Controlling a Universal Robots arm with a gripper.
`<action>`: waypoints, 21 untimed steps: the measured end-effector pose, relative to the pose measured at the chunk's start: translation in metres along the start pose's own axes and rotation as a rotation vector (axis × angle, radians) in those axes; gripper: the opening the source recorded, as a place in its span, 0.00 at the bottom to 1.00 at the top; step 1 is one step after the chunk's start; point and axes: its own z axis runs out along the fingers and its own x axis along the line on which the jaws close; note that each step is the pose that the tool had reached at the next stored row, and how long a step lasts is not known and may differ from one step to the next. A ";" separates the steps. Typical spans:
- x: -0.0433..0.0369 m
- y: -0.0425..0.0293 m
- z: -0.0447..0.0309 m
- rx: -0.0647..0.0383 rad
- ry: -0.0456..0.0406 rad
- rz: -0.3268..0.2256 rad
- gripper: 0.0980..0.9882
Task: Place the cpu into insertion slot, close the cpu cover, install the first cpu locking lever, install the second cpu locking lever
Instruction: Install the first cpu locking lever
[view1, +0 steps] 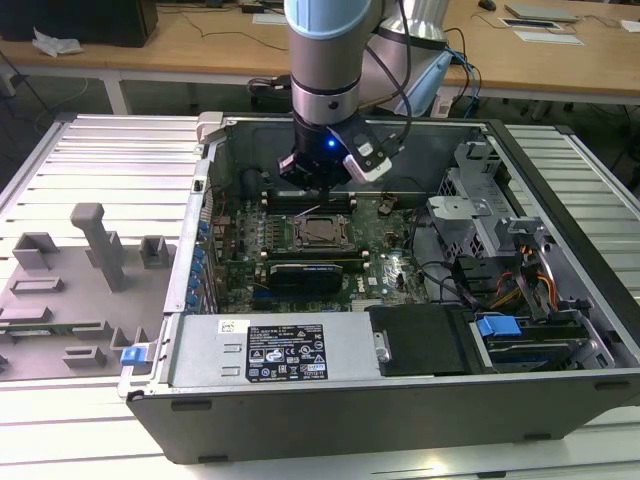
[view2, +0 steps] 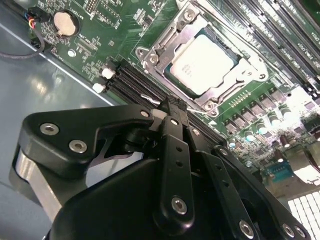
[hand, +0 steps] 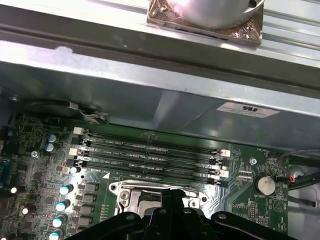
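Cpu (view2: 200, 60) seated under closed cpu cover (view2: 150, 52), just beyond and below pincer (view2: 169, 106). Fingers pressed together, holding nothing. Risk: tips hang over memory slots (view2: 134, 82); descending here could scrape them.

In the first wrist view the gripper (hand: 172, 199) hides much of the cpu cover (hand: 127, 194), and the picture's edge cuts the cover short. In the exterior view the cpu (view1: 320, 232) is too small to judge its seating.
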 end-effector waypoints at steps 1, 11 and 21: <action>-0.0007 0.0011 0.0007 0.002 0.0002 0.000 0.01; -0.0091 0.0212 0.0116 0.053 0.0083 -0.004 0.01; -0.0090 0.0218 0.0202 0.075 -0.0019 -0.008 0.01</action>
